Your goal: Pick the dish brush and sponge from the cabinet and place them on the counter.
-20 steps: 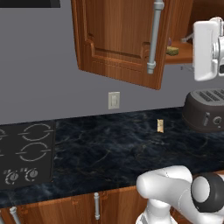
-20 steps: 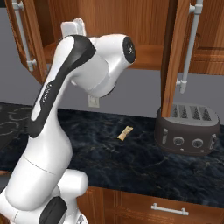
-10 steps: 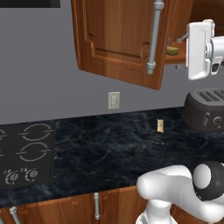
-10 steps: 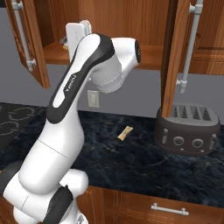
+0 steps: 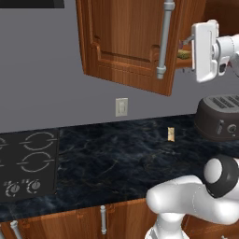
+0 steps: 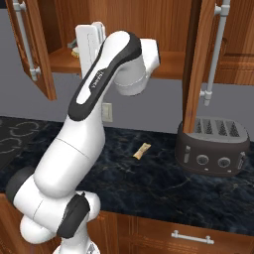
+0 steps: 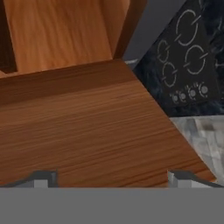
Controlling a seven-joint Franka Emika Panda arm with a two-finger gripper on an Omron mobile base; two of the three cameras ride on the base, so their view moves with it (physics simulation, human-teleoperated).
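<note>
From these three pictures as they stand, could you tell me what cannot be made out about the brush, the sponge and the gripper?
- Sponge: left base view, only a yellow sliver on the cabinet shelf; the door and the hand hide the rest.
- Dish brush: cannot be told apart; right base view, the arm covers that shelf corner.
- Gripper: hand view, fingertips spread with nothing between; bottom edge cuts them.
- Small tan piece on the counter: too small to identify.

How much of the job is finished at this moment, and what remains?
Done, it seems: nothing yet. In hand: the gripper is open and empty over the cabinet shelf, near a yellowish thing that is probably the sponge. Left: grasping it and the dish brush and setting both on the counter.
</note>
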